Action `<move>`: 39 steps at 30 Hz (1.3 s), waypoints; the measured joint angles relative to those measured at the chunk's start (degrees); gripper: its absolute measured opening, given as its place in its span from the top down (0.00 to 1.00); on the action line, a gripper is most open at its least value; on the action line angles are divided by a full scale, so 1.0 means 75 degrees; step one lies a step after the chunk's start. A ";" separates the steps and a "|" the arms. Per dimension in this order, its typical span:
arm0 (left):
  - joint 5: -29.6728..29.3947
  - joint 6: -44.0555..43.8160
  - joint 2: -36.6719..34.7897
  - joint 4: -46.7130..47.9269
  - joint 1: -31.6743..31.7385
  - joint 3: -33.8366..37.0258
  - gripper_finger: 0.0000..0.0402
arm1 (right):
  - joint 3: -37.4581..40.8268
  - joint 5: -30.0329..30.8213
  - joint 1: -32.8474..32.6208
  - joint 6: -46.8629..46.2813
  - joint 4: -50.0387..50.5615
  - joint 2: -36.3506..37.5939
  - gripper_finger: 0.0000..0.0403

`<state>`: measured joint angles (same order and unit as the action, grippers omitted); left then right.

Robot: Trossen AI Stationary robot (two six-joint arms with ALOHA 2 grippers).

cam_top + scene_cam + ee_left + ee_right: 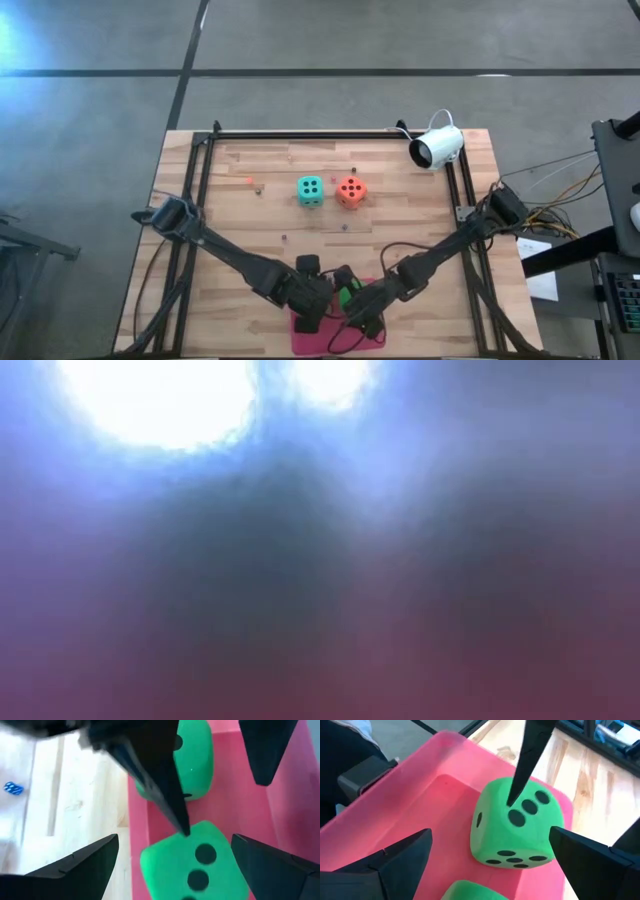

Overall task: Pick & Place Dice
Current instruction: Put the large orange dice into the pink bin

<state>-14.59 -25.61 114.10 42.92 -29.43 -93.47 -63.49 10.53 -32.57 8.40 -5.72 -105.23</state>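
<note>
Green dice sit in the pink tray [390,785] at the near edge of the table [250,235], and both my grippers hang right over it. My left gripper [175,865] has its fingers spread apart with one green die [200,865] between them, not squeezed. My right gripper [490,857] is wide open too, with the other green die [517,825] just ahead of it, sitting in the tray. So the two green ones look done, I think. What matters next is the way to the others — the teal die [310,190] and the orange-red die [350,190] wait side by side up the table, well away from both grippers. Teal lies more on the left arm's side, orange-red more on the right's.
</note>
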 joint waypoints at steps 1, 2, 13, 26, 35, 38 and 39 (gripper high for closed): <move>0.0000 -0.0025 -0.0078 0.0067 0.0000 0.0000 0.02 | 0.0001 0.0011 -0.0014 -0.0001 0.0075 0.0095 0.01; 0.0002 -0.0051 -0.0183 0.0156 -0.0013 0.0000 0.02 | 0.0001 0.0014 -0.0037 -0.0014 0.0197 0.0178 0.01; -0.0316 -0.0165 -0.0905 0.1125 -0.0189 0.0000 0.03 | 0.0193 0.1367 -0.0429 -0.0367 0.1364 0.1329 0.01; -0.1781 -0.0272 -0.1274 0.2216 -0.0201 0.0664 0.04 | 0.0386 0.2678 -0.0249 -0.1891 0.2548 0.2727 0.01; -0.1810 -0.1054 -0.2833 0.1285 -0.0204 0.2405 0.02 | 0.0938 0.3248 0.0130 -0.2749 0.2576 0.3079 0.01; -0.1868 -0.1051 -0.3571 0.0570 -0.0204 0.3220 0.03 | 0.0992 0.3267 0.0397 -0.3289 0.2546 0.3086 0.01; -0.1884 -0.1048 -0.3826 0.0286 -0.0204 0.3513 0.03 | 0.1002 0.3267 0.0475 -0.3469 0.2565 0.3077 0.01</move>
<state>-28.72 -33.47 85.40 45.07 -30.96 -67.12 -55.98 35.03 -29.01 -17.61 13.51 -82.15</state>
